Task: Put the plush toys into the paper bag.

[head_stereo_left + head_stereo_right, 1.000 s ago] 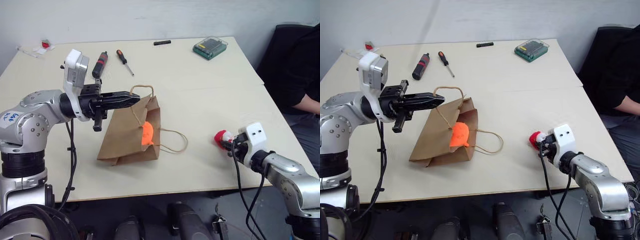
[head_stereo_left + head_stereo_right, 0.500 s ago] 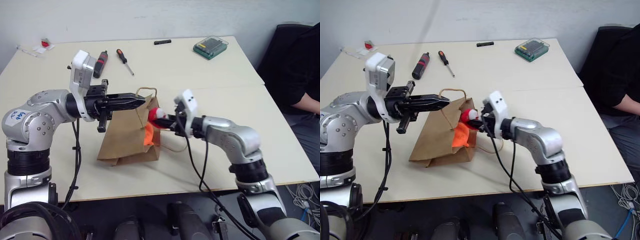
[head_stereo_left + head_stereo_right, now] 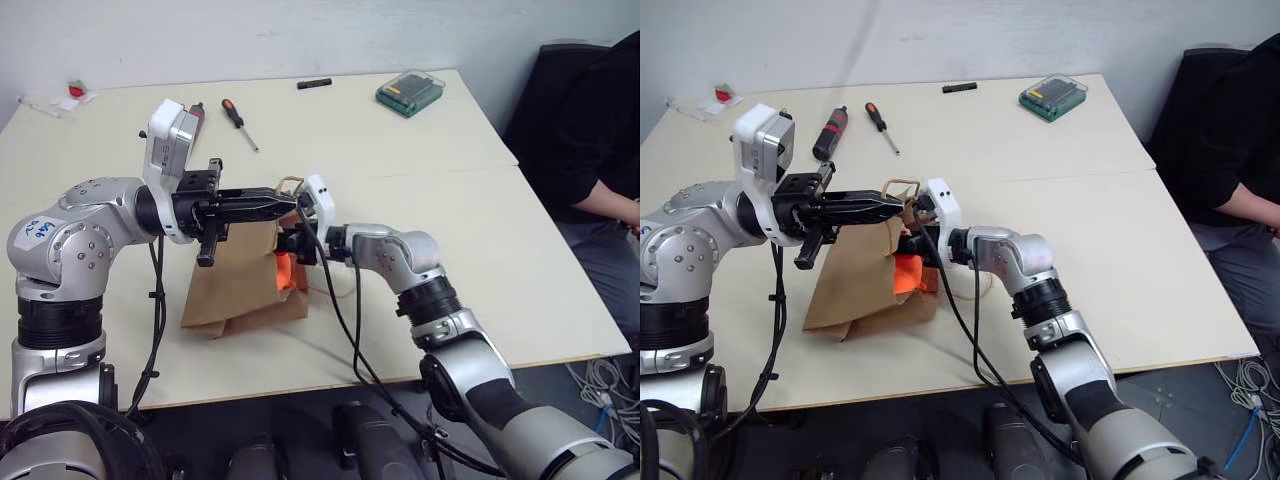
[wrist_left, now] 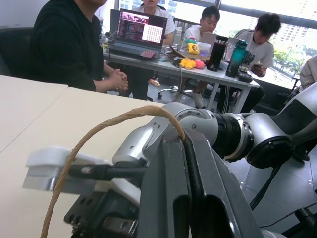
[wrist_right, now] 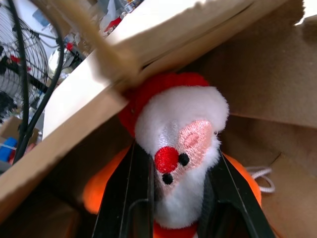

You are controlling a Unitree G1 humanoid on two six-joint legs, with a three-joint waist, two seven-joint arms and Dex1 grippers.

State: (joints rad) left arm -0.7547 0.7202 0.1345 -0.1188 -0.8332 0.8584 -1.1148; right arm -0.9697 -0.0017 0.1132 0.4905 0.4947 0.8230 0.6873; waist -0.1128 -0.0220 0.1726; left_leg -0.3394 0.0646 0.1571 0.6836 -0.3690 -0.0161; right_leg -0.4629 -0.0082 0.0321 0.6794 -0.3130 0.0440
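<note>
Clenched on the Santa toy point(image 5: 176, 148), the right gripper point(image 5: 173, 198) reaches into the mouth of the paper bag point(image 3: 235, 290); in the right wrist view its two black fingers point(image 5: 131, 198) press the toy's sides, with brown paper all around. From the head views that toy is hidden behind the gripper and the bag's edge. The orange toy point(image 3: 908, 274) is partly covered too: only a bright patch shows at the bag's opening, and in the wrist view it sits just behind and below the Santa toy.

Left gripper point(image 3: 280, 203) is clamped shut on one cord handle point(image 4: 99, 134), holding the bag's upper edge up off the table point(image 3: 480, 260). Where the cord passes between the fingertips cannot be made out in the head views. The bag's bottom rests on the table toward its near left part, well back from the front edge.

Toward the far edge lie two screwdrivers point(image 3: 238, 123), a small black bar point(image 3: 313, 83) and a green case point(image 3: 410, 92). A person in black point(image 3: 590, 130) sits beyond the right edge, cut off by the frame.
</note>
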